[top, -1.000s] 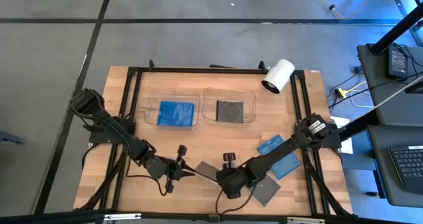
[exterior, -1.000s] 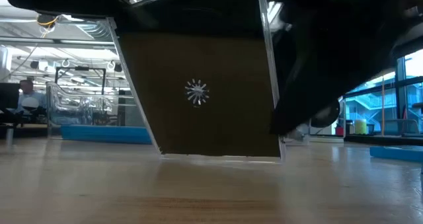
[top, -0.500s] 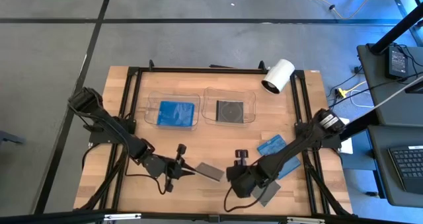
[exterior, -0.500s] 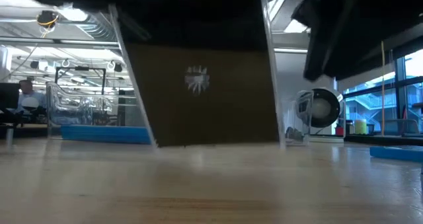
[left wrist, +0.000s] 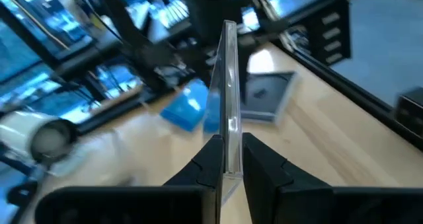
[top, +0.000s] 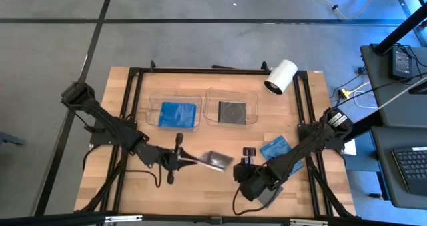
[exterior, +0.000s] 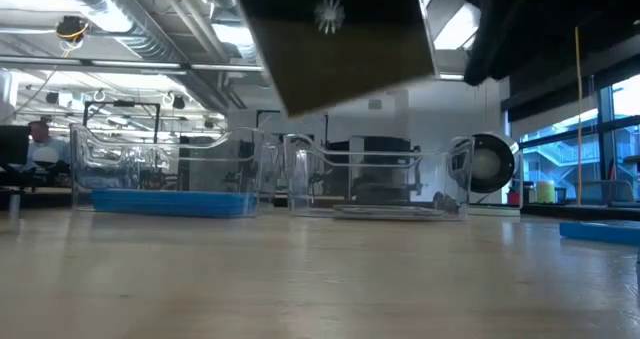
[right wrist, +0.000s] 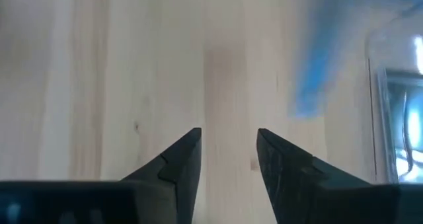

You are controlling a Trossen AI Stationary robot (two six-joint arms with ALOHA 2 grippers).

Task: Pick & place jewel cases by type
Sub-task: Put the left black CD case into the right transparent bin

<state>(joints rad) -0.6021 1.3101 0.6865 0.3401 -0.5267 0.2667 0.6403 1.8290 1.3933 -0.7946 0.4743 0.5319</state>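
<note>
On the wooden table [top: 200, 196], the left end effector [top: 190, 161] holds a dark jewel case [top: 216, 161] by its edge, while two clear trays [top: 175, 111] (one holding a blue jewel case [top: 177, 113]) sit behind.

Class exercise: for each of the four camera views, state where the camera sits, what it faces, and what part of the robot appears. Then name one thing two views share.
High view: above the table, looking straight down; both arms show.
Low view: at table-top height, looking level across at two clear trays; a dark arm shows at the top.
Left wrist view: on the left arm; left end effector shut on a dark jewel case.
Right wrist view: on the right arm, facing bare wood; right end effector open.
Shared: the held case, also in the high view.
</note>
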